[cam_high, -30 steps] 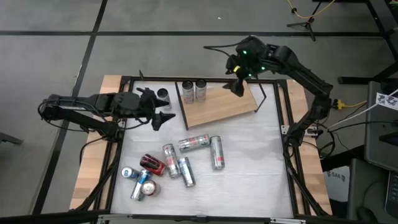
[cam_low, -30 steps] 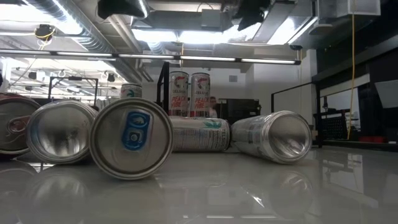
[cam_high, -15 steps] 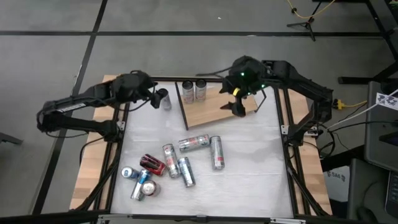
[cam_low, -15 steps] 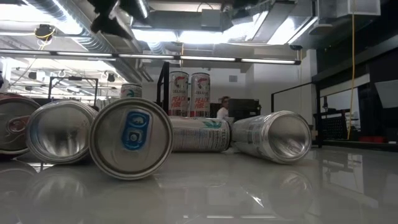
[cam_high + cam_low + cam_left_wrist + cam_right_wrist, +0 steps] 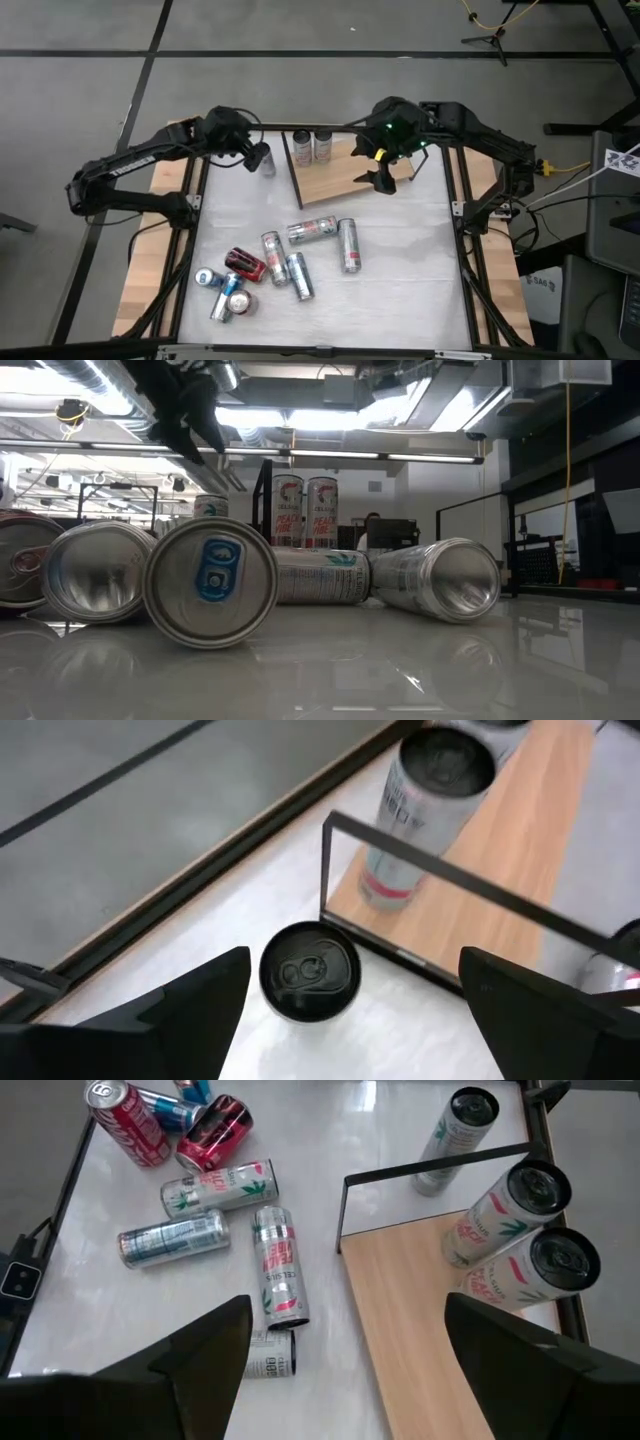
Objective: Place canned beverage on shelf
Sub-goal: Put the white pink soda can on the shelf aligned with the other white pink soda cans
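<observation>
Standing upright just off the left end of the shelf [image 5: 352, 170], a dark-topped can [image 5: 266, 158] sits on the white table [image 5: 420, 270] in the upper left of the high view — this looks like the one being gone after. The left gripper [image 5: 252, 157] hovers right over it with its fingers spread wide and nothing between them; in the left wrist view the can's lid [image 5: 309, 972] lies squarely in the gap between the two fingers [image 5: 190, 1010], which suggests the approach step of a pick, not yet a grasp.

Two cans [image 5: 312, 144] already stand side by side on the shelf's upper left corner, inside its thin black wire frame. Over the shelf's middle the right gripper [image 5: 382, 177] hangs, also spread and empty, waiting. Lower in the high view a loose scatter of cans [image 5: 275, 262] lies mostly on its sides, well apart from the shelf.

Next, by my reckoning, the left gripper needs to drop straight down around the can, close on its body, lift it clear over the wire frame, and set it upright on bare board beside the two already there — without knocking them.
</observation>
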Controlling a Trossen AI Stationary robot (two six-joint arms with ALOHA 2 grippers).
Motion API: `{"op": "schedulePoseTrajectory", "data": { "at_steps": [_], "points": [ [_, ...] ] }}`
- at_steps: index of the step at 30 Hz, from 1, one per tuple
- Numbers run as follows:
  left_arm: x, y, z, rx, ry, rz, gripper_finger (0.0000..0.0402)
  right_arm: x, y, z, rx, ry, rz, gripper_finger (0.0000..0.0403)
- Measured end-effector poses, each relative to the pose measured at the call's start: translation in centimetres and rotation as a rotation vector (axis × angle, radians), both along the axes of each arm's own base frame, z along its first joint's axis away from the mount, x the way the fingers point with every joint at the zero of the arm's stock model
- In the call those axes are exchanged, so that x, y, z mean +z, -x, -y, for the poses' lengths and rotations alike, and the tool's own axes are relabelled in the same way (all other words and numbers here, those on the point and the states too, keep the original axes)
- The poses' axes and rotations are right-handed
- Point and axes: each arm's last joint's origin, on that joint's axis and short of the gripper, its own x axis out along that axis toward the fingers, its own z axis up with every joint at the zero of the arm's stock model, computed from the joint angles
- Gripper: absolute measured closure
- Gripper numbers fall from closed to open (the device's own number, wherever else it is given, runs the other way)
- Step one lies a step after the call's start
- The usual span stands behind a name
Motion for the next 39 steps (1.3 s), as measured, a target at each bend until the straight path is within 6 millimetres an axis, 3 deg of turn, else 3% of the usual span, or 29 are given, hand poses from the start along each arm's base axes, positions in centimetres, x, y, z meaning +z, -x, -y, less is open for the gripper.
{"op": "schedulePoseTrajectory", "data": {
  "at_steps": [13, 39],
  "points": [
    [-3.1, -2.5, -1.8, 0.070, 0.046, -0.147, 0.0050, 0.0, 0.0, 0.0, 0.003, -0.002, 0.000, 0.0078],
    [-6.7, -4.2, -3.0, 0.150, 0.138, -0.305, 0.0049, 0.0, 0.0, 0.0, 0.005, 0.000, 0.001, 0.0078]
  ]
}}
